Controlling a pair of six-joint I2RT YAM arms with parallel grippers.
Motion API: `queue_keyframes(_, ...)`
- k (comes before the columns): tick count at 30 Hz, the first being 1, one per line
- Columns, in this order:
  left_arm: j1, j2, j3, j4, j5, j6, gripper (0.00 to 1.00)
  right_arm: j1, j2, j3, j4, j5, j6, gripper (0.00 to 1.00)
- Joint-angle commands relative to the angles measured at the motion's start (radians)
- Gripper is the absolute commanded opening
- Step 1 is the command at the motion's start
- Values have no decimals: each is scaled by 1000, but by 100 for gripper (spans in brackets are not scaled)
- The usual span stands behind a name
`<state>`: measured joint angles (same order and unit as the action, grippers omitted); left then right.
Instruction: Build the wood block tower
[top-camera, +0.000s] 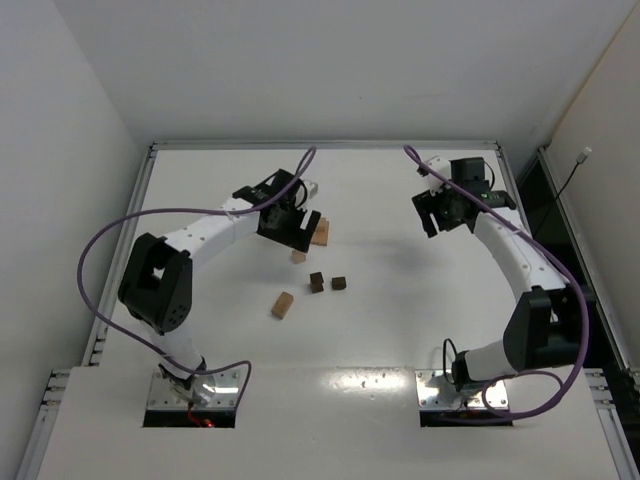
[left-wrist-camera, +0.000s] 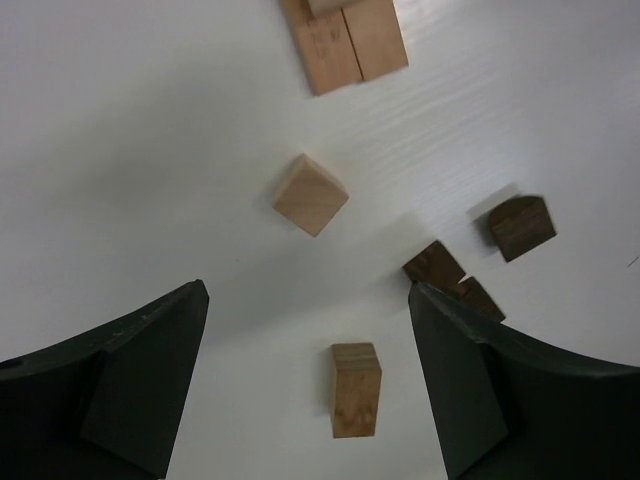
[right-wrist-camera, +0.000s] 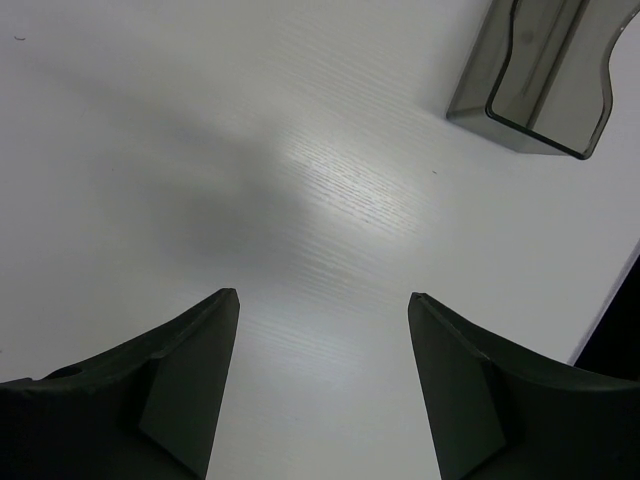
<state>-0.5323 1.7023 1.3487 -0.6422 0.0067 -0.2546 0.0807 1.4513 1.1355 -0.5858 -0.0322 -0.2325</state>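
I've got the left gripper (left-wrist-camera: 305, 300) hanging over the wood blocks (top-camera: 283, 305), jaws wide apart, empty. The stack is begun, with a tan block on top of a tan pair; the other tan blocks (left-wrist-camera: 310, 194) and dark cubes (left-wrist-camera: 520, 227) lie loose on the surface (left-wrist-camera: 120, 150). Same on the right gripper (right-wrist-camera: 322, 296), jaws gaping and empty, near a dark plastic tray (right-wrist-camera: 475, 70).

In the left wrist view, the tan block pair (left-wrist-camera: 345, 40) beyond the lone tan cube (left-wrist-camera: 310, 194) runs off the top edge. To the right of that cube and nearer to you, a dark brown block (left-wrist-camera: 478, 296) sits partly behind a finger (left-wrist-camera: 500, 390). The right wrist view crops the tray (right-wrist-camera: 535, 80).
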Motion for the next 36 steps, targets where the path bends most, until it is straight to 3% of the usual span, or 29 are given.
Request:
queue_keyframes(1,3,31,15,-48,121,167,77,-15,-43,-3,7,-20,-18,66)
queue_keyframes(12,3,129,12,-8,145,360,68,-33,-34,-14,7,-38,-18,66)
queue_keyframes(36,3,256,20,131,131,505,58,-52,3,-14,-2,-38,-18,66)
